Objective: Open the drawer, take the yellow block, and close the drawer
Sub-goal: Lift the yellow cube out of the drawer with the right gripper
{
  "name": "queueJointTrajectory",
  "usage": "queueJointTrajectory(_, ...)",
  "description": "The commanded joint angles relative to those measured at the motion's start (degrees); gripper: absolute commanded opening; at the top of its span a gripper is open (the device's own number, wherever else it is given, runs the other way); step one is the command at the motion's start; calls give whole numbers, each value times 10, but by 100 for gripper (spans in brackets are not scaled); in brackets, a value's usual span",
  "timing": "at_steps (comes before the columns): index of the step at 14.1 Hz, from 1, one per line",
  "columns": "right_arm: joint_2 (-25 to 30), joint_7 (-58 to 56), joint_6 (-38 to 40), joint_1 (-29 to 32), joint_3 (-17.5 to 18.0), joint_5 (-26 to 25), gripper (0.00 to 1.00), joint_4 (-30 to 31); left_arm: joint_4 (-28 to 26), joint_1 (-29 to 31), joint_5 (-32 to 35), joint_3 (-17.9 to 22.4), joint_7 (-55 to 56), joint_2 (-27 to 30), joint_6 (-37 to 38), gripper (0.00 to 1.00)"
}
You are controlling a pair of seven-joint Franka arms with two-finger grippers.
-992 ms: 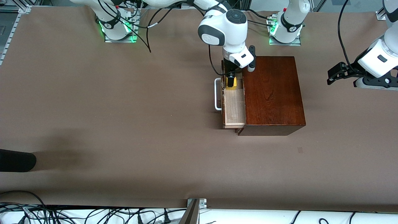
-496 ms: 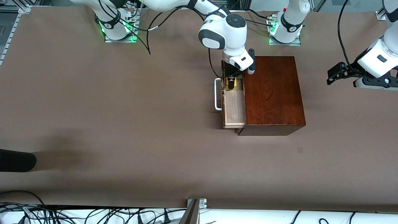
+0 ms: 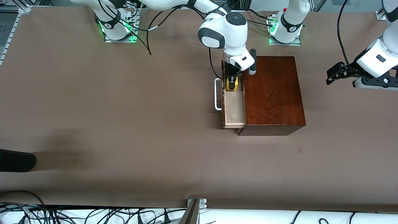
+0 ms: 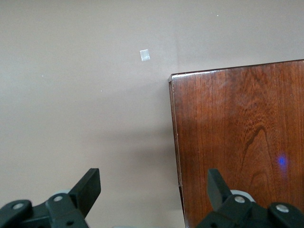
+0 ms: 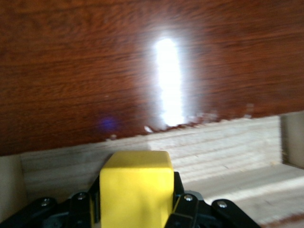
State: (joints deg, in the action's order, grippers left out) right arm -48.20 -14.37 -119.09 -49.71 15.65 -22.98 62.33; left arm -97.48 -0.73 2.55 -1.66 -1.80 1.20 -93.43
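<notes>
Since the earlier frame, the right gripper [image 3: 231, 83] has closed its fingers onto the block [image 3: 232, 85] and the wrist has shifted slightly. The right arm reaches down vertically into the drawer [image 3: 233, 105]. The block sits pinched between the fingers [image 5: 184, 202], inside the open drawer, at its end toward the robots' bases. The drawer's long axis runs toward the front camera; its handle [image 3: 217, 94] faces the right arm's end. The left gripper [image 4: 152, 190] waits, spread open, over the box [image 3: 272, 90] edge and table [image 3: 124, 124].

I can read no text, label, brand, number or sign in any view; the glossy dark reddish-brown wooden box [image 3: 272, 93] and the plain-faced small bright yellow cube [image 5: 136, 192] carry no markings.
</notes>
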Motion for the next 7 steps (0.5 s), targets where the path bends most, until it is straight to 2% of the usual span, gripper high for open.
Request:
queueJointTrajectory(1, 23, 1, 62, -2, 3, 29, 0, -43, 18, -1, -11, 1, -14, -6, 14, 100)
queueJointTrajectory(3, 61, 1, 89, 9, -3, 49, 0, -43, 18, -1, -11, 1, -15, -6, 15, 100)
queueJointTrajectory(7, 115, 15, 128, 79, -4, 98, 0, -42, 36, -1, -11, 1, -97, -6, 51, 100)
